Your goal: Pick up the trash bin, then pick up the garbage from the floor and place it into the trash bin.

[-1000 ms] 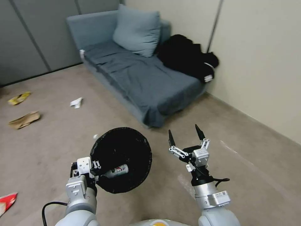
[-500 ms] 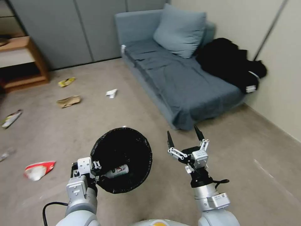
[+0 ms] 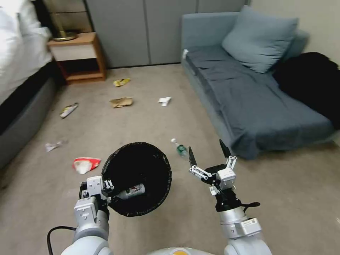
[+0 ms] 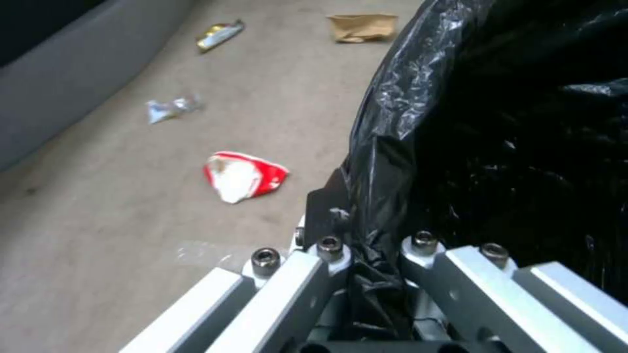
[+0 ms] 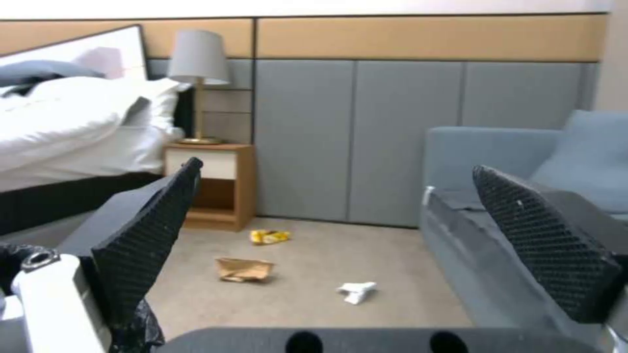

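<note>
Litter is counted across the floor (image 3: 148, 120): seven loose pieces. A yellow wrapper (image 3: 121, 82) lies nearest the wooden nightstand (image 3: 78, 56), then a brown paper bag (image 3: 121, 102), a crumpled white paper (image 3: 165, 101), a striped wrapper (image 3: 69, 110) beside the bed (image 3: 21, 88), a clear scrap (image 3: 53, 145), a red-white wrapper (image 3: 85, 164) and one green-labelled bottle (image 3: 180, 148). An eighth item — a bottle with a white label (image 3: 132, 191) — is seen lying inside the trash bin (image 3: 138, 177); its print cannot be read.

One trash bin is held up off the carpet, tilted with its black-lined mouth facing the head camera. It is gripped at its rim by the left gripper (image 3: 108, 193), jaws clamped onto the bag fold, the left arm bent low and close to the body.

Beside it, the right gripper (image 3: 208, 156) is held out roughly level — jaws spread wide, nothing between them, tips aimed toward the grey sofa (image 3: 255, 102).
</note>
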